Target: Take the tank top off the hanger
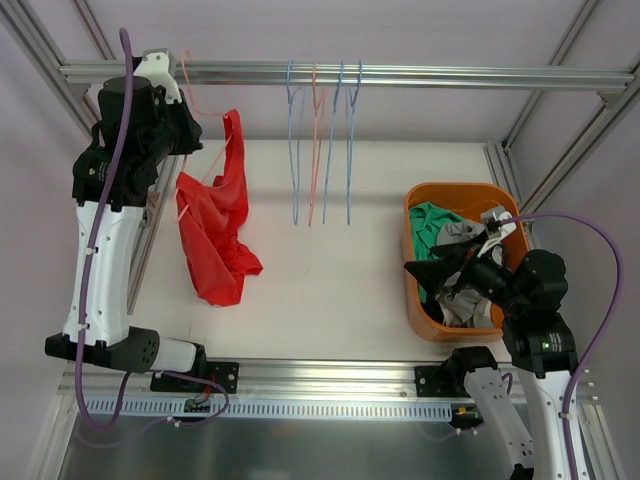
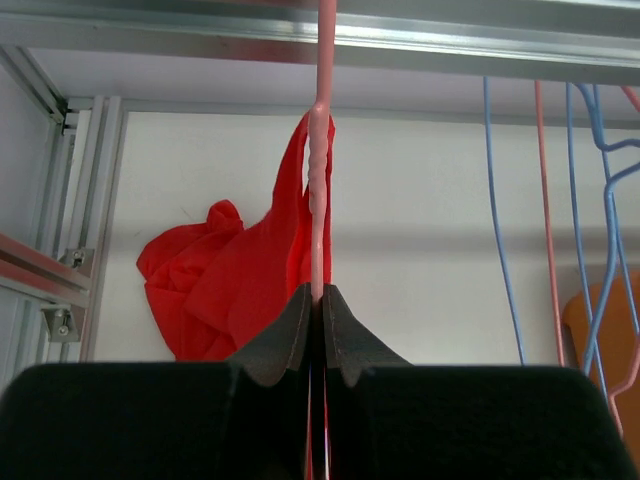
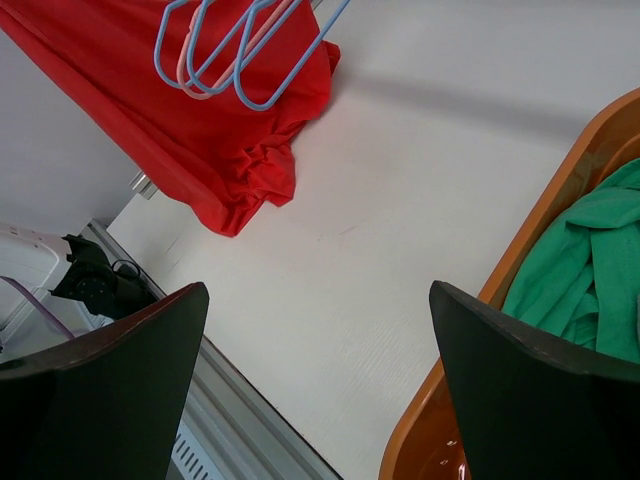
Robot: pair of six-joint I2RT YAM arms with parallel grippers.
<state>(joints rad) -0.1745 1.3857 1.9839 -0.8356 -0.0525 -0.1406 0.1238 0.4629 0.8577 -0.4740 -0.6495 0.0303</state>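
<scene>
Where the tank top is: the red tank top (image 1: 215,235) hangs on the pink hanger (image 1: 189,85) at the 9 o'clock end of the rail (image 1: 400,74); its lower part lies crumpled on the tabletop (image 1: 330,270).
Long axis: in the top view it runs about from 12 to 6 o'clock, with the top end up at the hanger.
Left jaws: fully shut on the wire of the pink hanger; the cloth falls from them toward 5 o'clock.
Right jaws: wide apart and holding nothing, over the orange basket (image 1: 420,195) at 3 o'clock; the tank top is well apart from them, toward 9 o'clock.
Nearer arm: the left arm (image 1: 100,250); I judge it can work the cloth off by moving the hanger.
Left wrist view: shows the jaws pinching the wire, which the top view hides.
Right wrist view: shows the open jaws, and the spare hangers (image 3: 230,45) in front of the red cloth.
</scene>
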